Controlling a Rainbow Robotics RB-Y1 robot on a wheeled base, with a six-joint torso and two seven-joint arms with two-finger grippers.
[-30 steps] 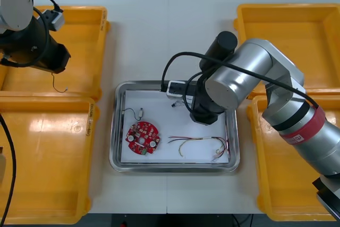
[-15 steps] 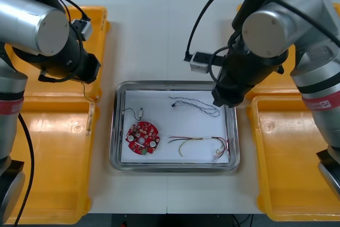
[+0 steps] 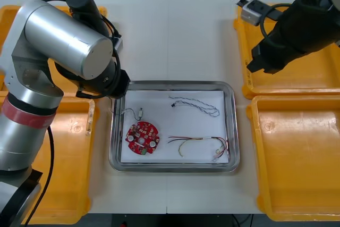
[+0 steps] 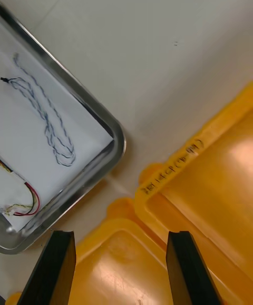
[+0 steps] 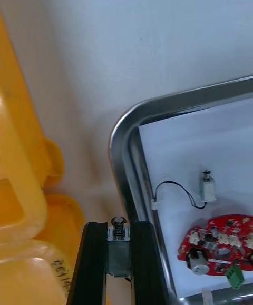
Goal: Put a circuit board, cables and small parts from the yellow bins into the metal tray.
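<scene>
A: Entry. The left gripper (image 5: 119, 227) is clamped on a small metal part (image 5: 119, 255), which stands upright between the fingers. We place it just outside the metal tray (image 5: 122, 136), beside the rim at the corner nearest the left yellow bins (image 3: 79, 126). The part is not yet over the white liner (image 5: 211, 141).

B: Agreed. Tray contents as we log them: circuit board (image 3: 142, 137), black cable (image 3: 129, 112) just beside it, blue and white cable (image 3: 194, 104), and red and yellow cable (image 3: 199, 143). The right gripper (image 4: 120, 237) has its fingers wide apart with nothing between them. It hangs above the gap between the tray's corner and the right-hand bins. We treat it as idle.

A: The step in hand, by our judgement, is to carry the part across the rim and set it on the liner. We want height to spare over the rim. Then we aim for the bare patch of liner in that corner, short of the black cable.

B: We add one thing: lower until the part is close to the liner before parting the fingers. Dropped from height, we expect it to bounce or roll under a cable. We open slowly and lift straight up, in case it clings to a finger.
</scene>
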